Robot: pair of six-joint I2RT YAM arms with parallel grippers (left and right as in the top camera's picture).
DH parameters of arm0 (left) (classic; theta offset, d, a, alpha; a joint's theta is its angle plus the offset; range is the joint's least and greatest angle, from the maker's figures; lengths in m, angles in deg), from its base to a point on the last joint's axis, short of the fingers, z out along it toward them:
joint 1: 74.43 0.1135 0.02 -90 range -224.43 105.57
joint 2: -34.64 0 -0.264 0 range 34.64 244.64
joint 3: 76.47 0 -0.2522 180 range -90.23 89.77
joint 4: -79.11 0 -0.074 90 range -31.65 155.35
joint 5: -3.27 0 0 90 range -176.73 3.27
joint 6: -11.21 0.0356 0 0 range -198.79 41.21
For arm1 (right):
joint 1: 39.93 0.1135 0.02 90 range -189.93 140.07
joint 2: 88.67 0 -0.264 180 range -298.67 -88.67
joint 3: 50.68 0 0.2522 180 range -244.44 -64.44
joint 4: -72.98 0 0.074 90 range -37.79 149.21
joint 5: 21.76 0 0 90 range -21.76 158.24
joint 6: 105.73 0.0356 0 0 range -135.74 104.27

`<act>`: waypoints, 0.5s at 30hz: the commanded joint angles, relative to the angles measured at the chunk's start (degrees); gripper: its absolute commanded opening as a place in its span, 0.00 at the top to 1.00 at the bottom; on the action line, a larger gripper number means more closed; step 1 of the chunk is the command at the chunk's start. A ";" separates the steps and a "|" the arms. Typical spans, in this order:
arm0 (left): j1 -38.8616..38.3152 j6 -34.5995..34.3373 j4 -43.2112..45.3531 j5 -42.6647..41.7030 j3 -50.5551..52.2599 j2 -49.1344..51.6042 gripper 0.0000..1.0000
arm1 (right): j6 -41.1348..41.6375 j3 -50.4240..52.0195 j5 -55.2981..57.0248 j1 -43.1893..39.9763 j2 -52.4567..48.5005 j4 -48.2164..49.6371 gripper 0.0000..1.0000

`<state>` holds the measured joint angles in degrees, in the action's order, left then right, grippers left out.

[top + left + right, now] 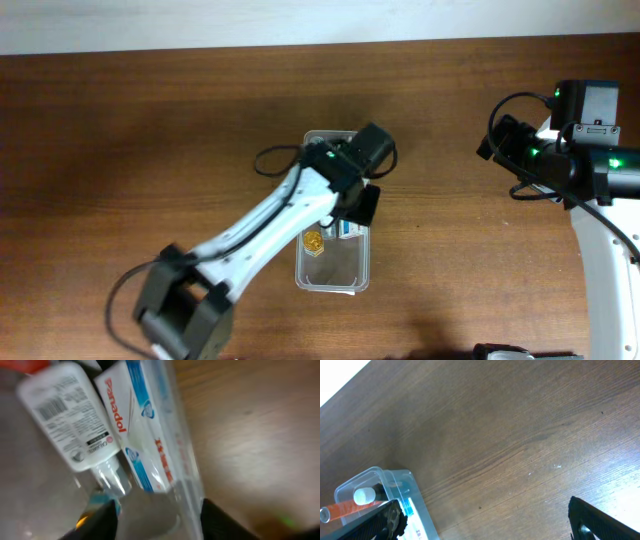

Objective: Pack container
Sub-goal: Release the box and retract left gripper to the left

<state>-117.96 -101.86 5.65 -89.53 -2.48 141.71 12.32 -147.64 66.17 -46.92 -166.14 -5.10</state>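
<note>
The container (333, 262) is a clear, narrow tub in the middle of the table, and my left arm reaches over its far half. My left gripper (157, 526) hangs low over the tub, its jaws apart with nothing between them but the tub's clear side wall (184, 465). Inside lie a white bottle (70, 415) and a white-and-blue Panadol box (132, 425). A gold-coloured item (313, 241) also lies in the tub. My right gripper (487, 522) stands wide open above bare wood at the far right, holding nothing. In its view the container (395, 482) shows an orange tube (350, 510).
The brown wooden table (150, 150) ends at a white strip along its far edge (300, 20). My right arm (600, 170) stays by the right edge, well away from the tub.
</note>
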 commanded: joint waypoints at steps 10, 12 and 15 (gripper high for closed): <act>10.86 0.44 -11.13 13.86 -2.27 -23.87 0.19 | -0.11 -0.37 -0.31 -0.17 -0.15 0.00 0.02; 14.97 0.48 -13.70 16.44 -2.27 -26.99 0.15 | -0.11 -0.37 -0.31 -0.17 -0.15 0.00 0.02; 21.31 3.74 -16.87 18.10 -2.27 -30.69 0.08 | -0.11 -0.37 -0.31 -0.17 -0.15 0.00 0.02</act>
<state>-100.91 -100.88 -9.79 -76.25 -3.66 114.17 12.36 -147.64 66.17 -46.92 -166.14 -5.10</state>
